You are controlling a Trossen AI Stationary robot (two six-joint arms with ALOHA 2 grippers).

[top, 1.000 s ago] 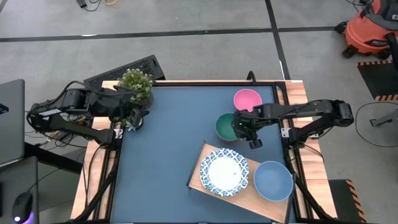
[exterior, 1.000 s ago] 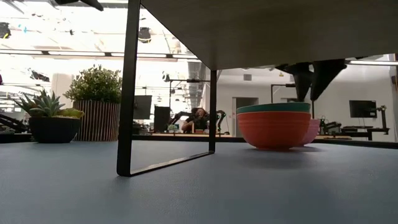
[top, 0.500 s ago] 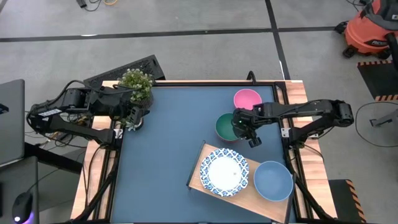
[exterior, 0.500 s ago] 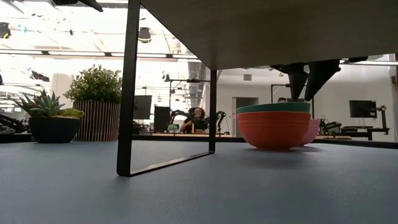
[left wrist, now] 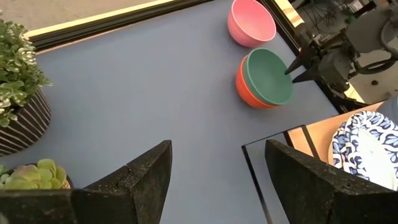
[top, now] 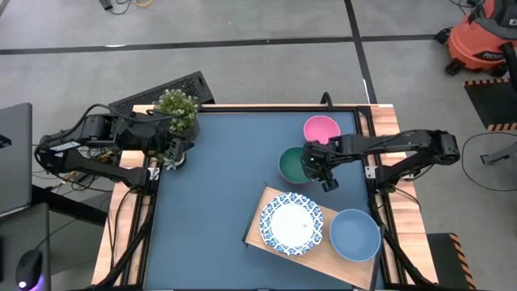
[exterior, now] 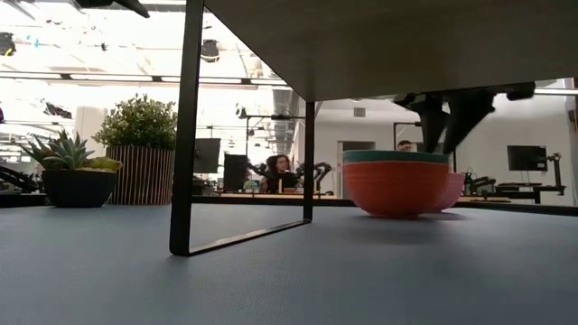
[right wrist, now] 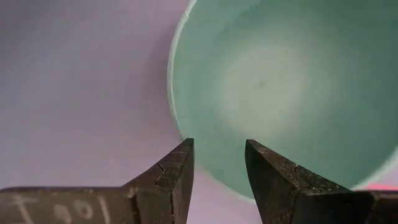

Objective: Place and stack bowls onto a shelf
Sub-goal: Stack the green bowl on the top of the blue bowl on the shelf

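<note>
Two arms show in your high view. At left, the left gripper point(top: 168, 153) waits, fingers spread, by the potted plant point(top: 177, 109). Right of centre, the teal-green bowl point(top: 294, 165) sits nested in the red bowl point(left wrist: 244, 91), the right gripper point(top: 308, 166) straddling its rim, fingers apart. At lower right, the patterned white plate point(top: 290, 224) lies on the shelf point(top: 260, 229).

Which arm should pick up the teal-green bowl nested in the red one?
Right. The right gripper hangs open directly over the rim of the teal-green bowl, fingers straddling its edge. The left gripper sits open across the table by the potted green plant.
</note>
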